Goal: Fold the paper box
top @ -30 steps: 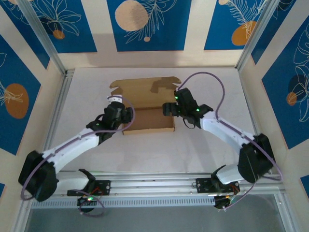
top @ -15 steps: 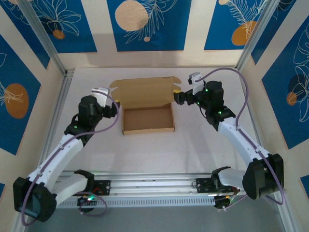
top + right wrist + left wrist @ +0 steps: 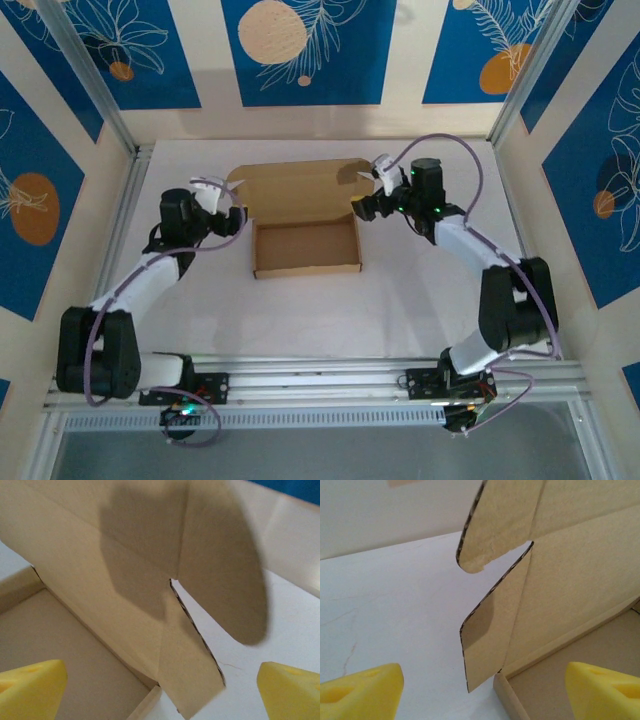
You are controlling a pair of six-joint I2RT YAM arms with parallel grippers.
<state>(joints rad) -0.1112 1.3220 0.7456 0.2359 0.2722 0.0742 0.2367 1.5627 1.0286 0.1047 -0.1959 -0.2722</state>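
Note:
The paper box point(image 3: 305, 247) lies mid-table as a shallow brown tray with its lid panel point(image 3: 298, 188) raised at the back. My left gripper point(image 3: 231, 222) is open at the tray's rear left corner. In the left wrist view the lid's side flap point(image 3: 487, 642) hangs between my yellow fingertips point(image 3: 362, 690), untouched, and the left gripper point(image 3: 482, 697) holds nothing. My right gripper point(image 3: 361, 208) is open at the rear right corner. There the lid's other side flap point(image 3: 192, 680) stands in the gap of the right gripper point(image 3: 160, 695), clear of both fingertips point(image 3: 290, 690).
The white table point(image 3: 420, 300) is bounded by an aluminium frame point(image 3: 120, 215) on the left and patterned blue walls point(image 3: 300, 50) behind. Bare table lies in front of the box, towards the arm bases point(image 3: 320, 380).
Both arms have shifted a little towards the back and turned at the rear corners facing the lid's side flaps. Both grippers stay open.

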